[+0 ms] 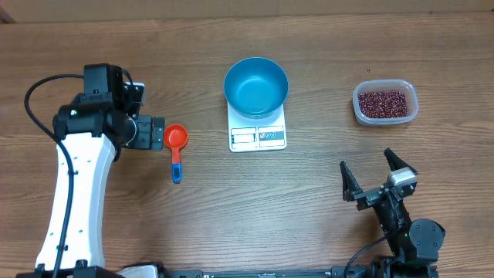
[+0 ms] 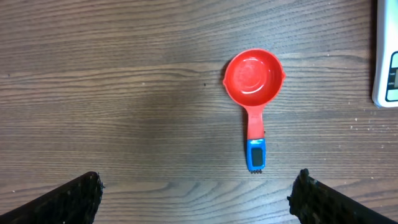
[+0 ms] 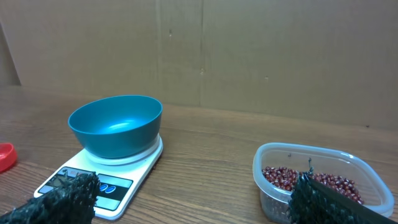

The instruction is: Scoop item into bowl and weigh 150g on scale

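Observation:
The empty light blue bowl [image 1: 256,85] [image 3: 118,124] stands on the white scale [image 1: 258,137] [image 3: 142,167] at the table's middle back. Dark red-brown beans [image 1: 384,103] [image 3: 287,178] fill the bottom of a clear tub [image 1: 409,114] at the right. A red scoop [image 1: 176,139] [image 2: 253,76] with a blue handle tip lies left of the scale. My left gripper [image 1: 157,133] [image 2: 198,182] hovers open just left of the scoop, holding nothing. Near the front right edge, my right gripper [image 1: 366,161] [image 3: 196,185] is open and empty, facing the scale and the tub.
The scale's corner [image 2: 387,68] shows at the right edge of the left wrist view. A brown cardboard wall [image 3: 249,56] stands behind the table. The scoop's rim [image 3: 5,155] peeks in at the left of the right wrist view.

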You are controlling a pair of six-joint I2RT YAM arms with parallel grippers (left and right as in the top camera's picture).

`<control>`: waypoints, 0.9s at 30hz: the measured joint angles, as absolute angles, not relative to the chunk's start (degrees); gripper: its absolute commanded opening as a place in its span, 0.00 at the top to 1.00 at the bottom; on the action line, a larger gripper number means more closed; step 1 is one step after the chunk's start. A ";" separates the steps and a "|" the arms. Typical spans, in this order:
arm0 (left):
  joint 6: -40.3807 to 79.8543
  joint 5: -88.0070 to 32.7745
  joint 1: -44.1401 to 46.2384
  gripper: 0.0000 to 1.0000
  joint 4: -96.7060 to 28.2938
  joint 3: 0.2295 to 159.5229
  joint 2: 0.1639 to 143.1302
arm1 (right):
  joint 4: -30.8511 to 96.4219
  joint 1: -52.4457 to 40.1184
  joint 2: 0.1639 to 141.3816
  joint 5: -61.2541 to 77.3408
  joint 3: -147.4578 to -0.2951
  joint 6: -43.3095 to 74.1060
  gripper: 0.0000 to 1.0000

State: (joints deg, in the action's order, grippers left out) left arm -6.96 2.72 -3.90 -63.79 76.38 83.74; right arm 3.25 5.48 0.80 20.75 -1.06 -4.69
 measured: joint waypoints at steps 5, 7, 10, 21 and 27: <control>-6.96 2.33 -3.92 0.00 -64.10 77.76 86.06 | 3.27 5.48 0.78 20.75 -1.06 -4.69 0.00; -6.96 2.13 -4.29 0.00 -64.14 77.89 87.33 | 3.27 5.48 0.78 20.75 -1.06 -4.69 0.00; -7.01 2.11 -5.08 0.00 -64.14 78.00 89.49 | 3.25 5.48 0.80 20.78 -1.06 -4.69 0.00; -7.64 2.11 -5.78 0.00 -62.54 78.04 97.91 | 3.25 5.48 0.78 20.75 -1.06 -4.67 0.00; -7.64 2.11 -5.78 0.00 -60.84 78.04 103.26 | 3.22 5.48 0.78 20.78 -1.06 -4.69 0.00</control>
